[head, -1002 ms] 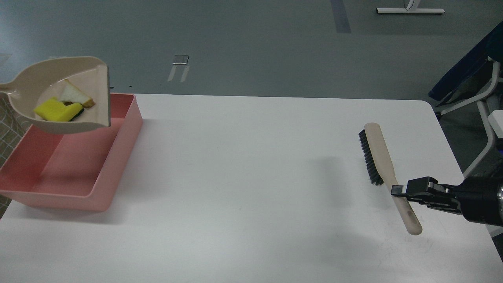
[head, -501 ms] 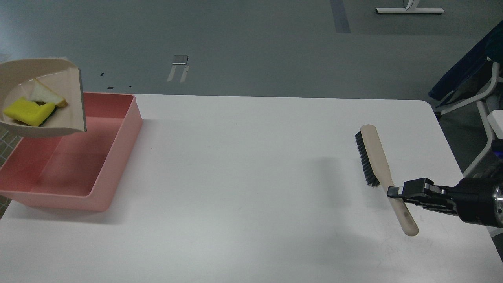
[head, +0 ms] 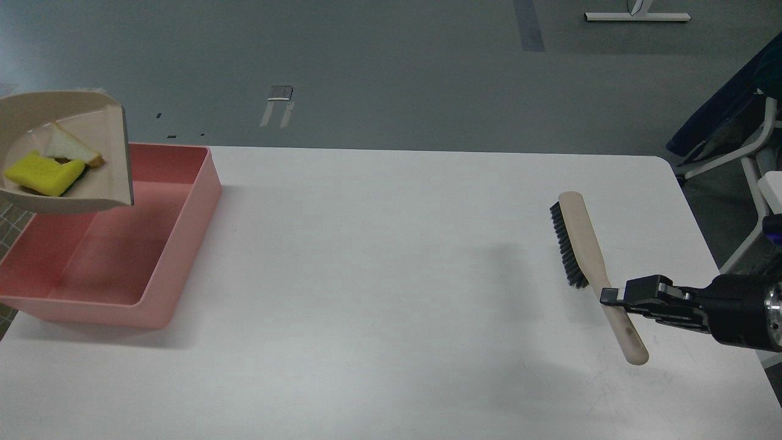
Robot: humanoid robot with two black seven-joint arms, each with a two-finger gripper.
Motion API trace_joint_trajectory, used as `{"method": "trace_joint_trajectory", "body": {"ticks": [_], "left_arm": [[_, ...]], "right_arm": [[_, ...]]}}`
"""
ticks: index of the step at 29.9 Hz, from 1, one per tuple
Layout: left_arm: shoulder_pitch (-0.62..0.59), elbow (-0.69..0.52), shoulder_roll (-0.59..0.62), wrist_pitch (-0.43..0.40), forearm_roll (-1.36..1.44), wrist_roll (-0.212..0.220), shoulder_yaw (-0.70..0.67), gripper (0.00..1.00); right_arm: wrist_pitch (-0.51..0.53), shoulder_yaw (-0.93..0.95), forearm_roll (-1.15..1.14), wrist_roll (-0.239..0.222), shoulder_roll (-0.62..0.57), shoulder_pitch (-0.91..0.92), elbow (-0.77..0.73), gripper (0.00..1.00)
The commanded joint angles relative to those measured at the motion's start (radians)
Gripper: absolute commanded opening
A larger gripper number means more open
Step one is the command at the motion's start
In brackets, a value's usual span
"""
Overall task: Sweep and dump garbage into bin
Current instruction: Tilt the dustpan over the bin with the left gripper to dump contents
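Overhead, white table (head: pixel 391 293) on grey floor (head: pixel 397 67); right hand (head: pixel 613 297) clamps brush (head: pixel 583 244); left hand unseen.

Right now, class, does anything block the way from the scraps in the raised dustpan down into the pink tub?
Nothing visible does. The yellow sponge piece and whitish bread wedge lie in the beige plastic dustpan, held above the open pink plastic tub; its visible floor looks bare.

My white table (head: pixel 391 275) carries the pink bin (head: pixel 122 256) at its far left corner, the tub's left side overhanging the edge. I can't tell whether the brush (head: pixel 580 250) touches the top.
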Motion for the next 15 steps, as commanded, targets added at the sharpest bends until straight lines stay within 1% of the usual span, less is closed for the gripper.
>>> {"method": "trace_joint_trajectory", "body": {"ticks": [1, 5, 9, 12, 15], "left_arm": [[-0.004, -0.003, 0.008, 0.000, 0.045, -0.006, 0.001, 0.00], [-0.008, -0.006, 0.008, 0.000, 0.117, -0.029, 0.001, 0.00], [-0.011, -0.012, 0.010, 0.000, 0.230, -0.076, 0.006, 0.00], [-0.015, -0.012, 0.015, 0.007, 0.304, -0.102, 0.010, 0.00], [-0.015, -0.017, 0.042, 0.042, 0.359, -0.102, 0.010, 0.00]], "right_arm": [[0.000, -0.003, 0.000, 0.000, 0.000, -0.001, 0.000, 0.00], [0.000, -0.006, 0.000, 0.000, 0.015, -0.001, 0.000, 0.00], [0.000, -0.006, 0.000, 0.000, 0.019, -0.002, 0.000, 0.00], [0.000, -0.006, 0.000, 0.000, 0.019, -0.010, 0.000, 0.00], [0.000, -0.006, -0.001, 0.000, 0.019, -0.018, 0.000, 0.00]]}}
